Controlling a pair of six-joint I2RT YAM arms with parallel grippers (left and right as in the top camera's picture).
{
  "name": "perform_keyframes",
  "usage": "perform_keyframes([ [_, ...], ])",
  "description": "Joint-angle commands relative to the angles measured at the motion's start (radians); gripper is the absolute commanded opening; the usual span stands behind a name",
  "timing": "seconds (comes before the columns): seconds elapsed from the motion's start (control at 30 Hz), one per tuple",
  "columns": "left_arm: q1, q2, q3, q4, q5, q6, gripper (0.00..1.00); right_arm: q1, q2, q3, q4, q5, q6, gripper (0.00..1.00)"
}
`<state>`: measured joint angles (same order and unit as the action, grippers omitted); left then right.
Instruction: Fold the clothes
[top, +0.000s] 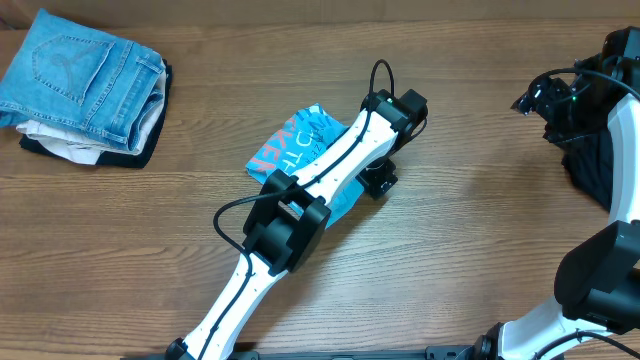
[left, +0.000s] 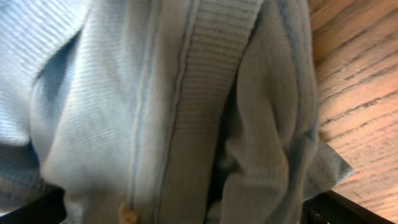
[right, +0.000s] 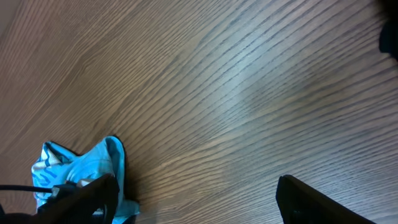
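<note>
The sky-blue T-shirt (top: 297, 143) with red lettering lies crumpled in the middle of the wooden table. My left arm reaches over it, and my left gripper (top: 378, 181) is down at its right edge. In the left wrist view the shirt's pale blue fabric and ribbed collar (left: 205, 81) fill the frame. The left gripper (left: 186, 214) has its dark fingers wide apart at the bottom corners, with cloth bunched between them. My right gripper (right: 199, 199) is open and empty above bare wood, far right of the shirt (right: 81, 165). It also shows in the overhead view (top: 537, 96).
A folded stack with blue jeans (top: 80, 75) on top of white and black clothes sits at the back left. A black garment (top: 590, 165) lies at the right edge under my right arm. The table (top: 470, 230) is brown wood.
</note>
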<state>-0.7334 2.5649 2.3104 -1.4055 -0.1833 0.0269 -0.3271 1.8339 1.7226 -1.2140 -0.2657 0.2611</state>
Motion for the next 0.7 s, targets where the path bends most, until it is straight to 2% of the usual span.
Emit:
perform_keyframes([
  [0.0, -0.006, 0.057, 0.001, -0.012, 0.002, -0.032, 0.38, -0.002, -0.011, 0.012, 0.008, -0.005, -0.014, 0.85],
  [0.03, -0.005, 0.057, 0.001, -0.012, -0.038, -0.043, 0.1, -0.002, -0.01, 0.012, 0.009, -0.005, -0.027, 0.85],
  [0.07, -0.005, 0.057, 0.001, -0.013, -0.085, -0.067, 0.04, -0.002, -0.011, 0.012, 0.009, -0.005, -0.027, 0.85],
  [0.2, 0.002, 0.055, 0.018, -0.069, -0.201, -0.103, 0.04, -0.002, -0.01, 0.012, 0.009, -0.005, -0.027, 0.85],
  [0.33, 0.061, 0.015, 0.131, -0.172, -0.209, -0.122, 0.04, -0.002, -0.01, 0.012, 0.008, -0.005, -0.027, 0.85],
  [0.43, 0.153, -0.05, 0.317, -0.244, -0.209, -0.132, 0.04, -0.002, -0.01, 0.012, 0.008, -0.005, -0.027, 0.85],
  [0.5, 0.231, -0.106, 0.435, -0.269, -0.209, -0.084, 0.04, -0.002, -0.01, 0.012, 0.012, -0.005, -0.027, 0.85],
  [0.67, 0.415, -0.237, 0.561, -0.274, -0.209, -0.071, 0.04, -0.002, -0.01, 0.012, 0.016, -0.005, -0.027, 0.85],
])
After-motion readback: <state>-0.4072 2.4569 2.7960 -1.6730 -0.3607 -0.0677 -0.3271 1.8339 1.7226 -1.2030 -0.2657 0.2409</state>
